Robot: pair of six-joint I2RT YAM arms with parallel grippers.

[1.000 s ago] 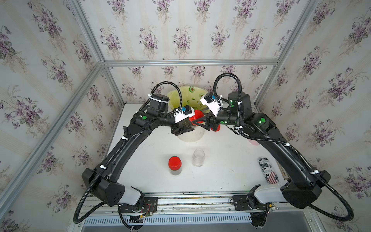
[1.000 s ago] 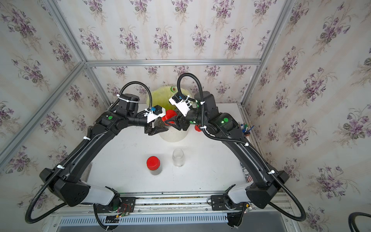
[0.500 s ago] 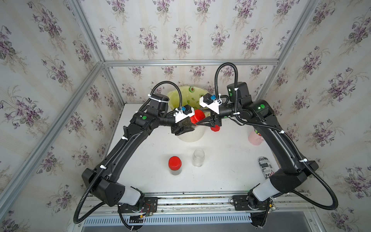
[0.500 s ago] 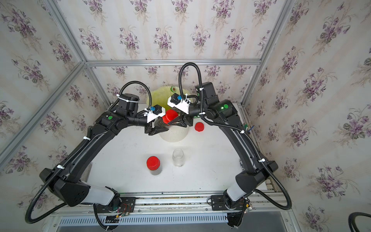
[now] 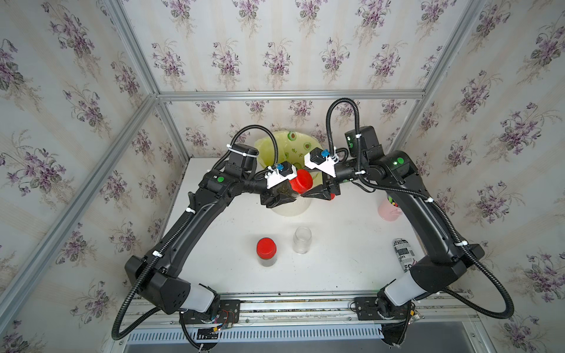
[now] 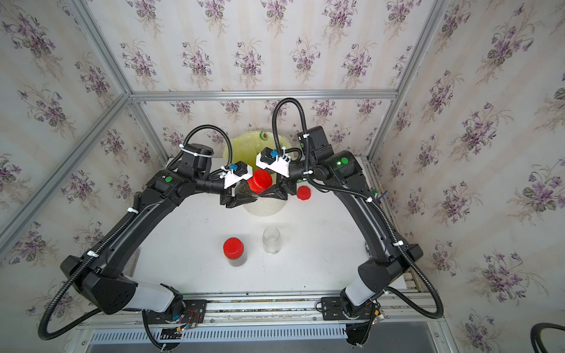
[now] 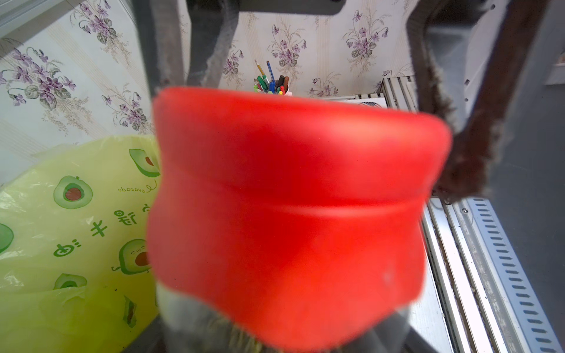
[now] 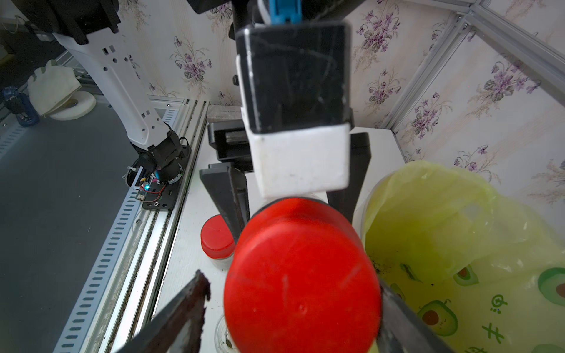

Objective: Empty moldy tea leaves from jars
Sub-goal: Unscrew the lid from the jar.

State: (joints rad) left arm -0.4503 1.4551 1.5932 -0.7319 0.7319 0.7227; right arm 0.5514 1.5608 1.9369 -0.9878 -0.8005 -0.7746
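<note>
My left gripper point(image 5: 279, 198) is shut on a clear jar held tilted in front of the bin, with dark moldy tea leaves point(image 5: 284, 190) showing through its wall. The jar's red cap point(image 5: 301, 181) point(image 7: 290, 207) is on it and points toward my right gripper point(image 5: 318, 192). The right gripper is open astride the cap point(image 8: 302, 284). One of its fingers point(image 8: 183, 305) stands clear of the cap and the other sits close beside it. A second capped jar point(image 5: 266, 252) and an empty uncapped jar point(image 5: 302, 240) stand on the table.
The cream bin point(image 5: 290, 211) with its yellow avocado-print bag point(image 5: 293, 146) stands at the back, just behind both grippers. A loose red cap point(image 6: 303, 193) lies to its right. A pink pen cup point(image 5: 388, 211) and a lying printed can point(image 5: 403, 255) are at the right edge.
The right gripper's jaws have widened around the red cap, and the right arm has shifted its elbow. The left arm and its jar have stayed put.
</note>
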